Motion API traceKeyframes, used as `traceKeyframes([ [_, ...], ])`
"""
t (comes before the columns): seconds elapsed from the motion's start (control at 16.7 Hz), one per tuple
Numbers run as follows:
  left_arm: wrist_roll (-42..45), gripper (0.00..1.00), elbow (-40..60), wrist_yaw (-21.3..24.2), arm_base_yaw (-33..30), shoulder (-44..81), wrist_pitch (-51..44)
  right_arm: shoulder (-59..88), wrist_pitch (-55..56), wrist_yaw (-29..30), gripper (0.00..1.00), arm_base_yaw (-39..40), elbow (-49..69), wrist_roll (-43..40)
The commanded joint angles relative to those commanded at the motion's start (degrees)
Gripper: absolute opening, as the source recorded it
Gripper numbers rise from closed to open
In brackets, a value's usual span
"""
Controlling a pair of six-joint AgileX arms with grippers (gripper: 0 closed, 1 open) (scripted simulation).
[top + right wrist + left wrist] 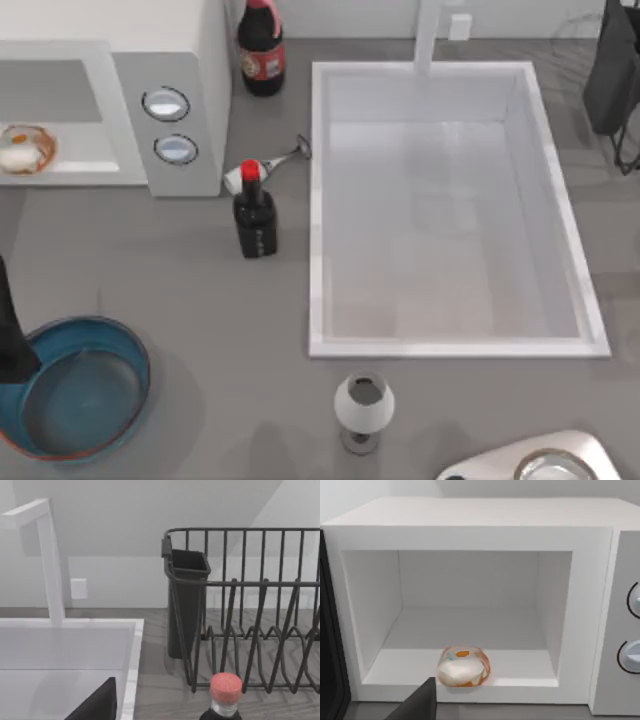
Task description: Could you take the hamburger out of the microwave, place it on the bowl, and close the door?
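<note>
One hamburger (463, 666), one microwave (600, 605).

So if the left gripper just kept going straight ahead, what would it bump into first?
Most likely the hamburger. The left wrist view looks straight into the open microwave, and the hamburger sits at the front edge of its floor, nearest the camera. Depth is hard to judge, so the gripper might pass just beside it.

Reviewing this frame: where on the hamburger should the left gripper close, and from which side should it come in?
Grip the hamburger across its rounded sides, likely coming straight in through the open front of the microwave. It sits at the cavity floor's front edge, so the roof and walls block other approaches, and its low bun shape offers no handle. The left arm is over the bowl.
</note>
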Motion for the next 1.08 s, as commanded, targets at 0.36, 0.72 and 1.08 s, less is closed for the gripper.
traceKeyframes([
  [0.36, 0.05, 1.0, 0.59, 0.12, 0.1, 1.65, 0.82, 0.0, 0.0, 0.0, 1.0, 0.0, 0.0, 0.0],
  [0.72, 0.55, 1.0, 6.94, 1.39, 1.13, 19.43, 9.67, 0.0, 0.0, 0.0, 1.0, 0.0, 0.0, 0.0],
  [1.08, 1.44, 1.0, 17.97, 3.63, 2.93, 50.28, 25.01, 0.0, 0.0, 0.0, 1.0, 0.0, 0.0, 0.0],
])
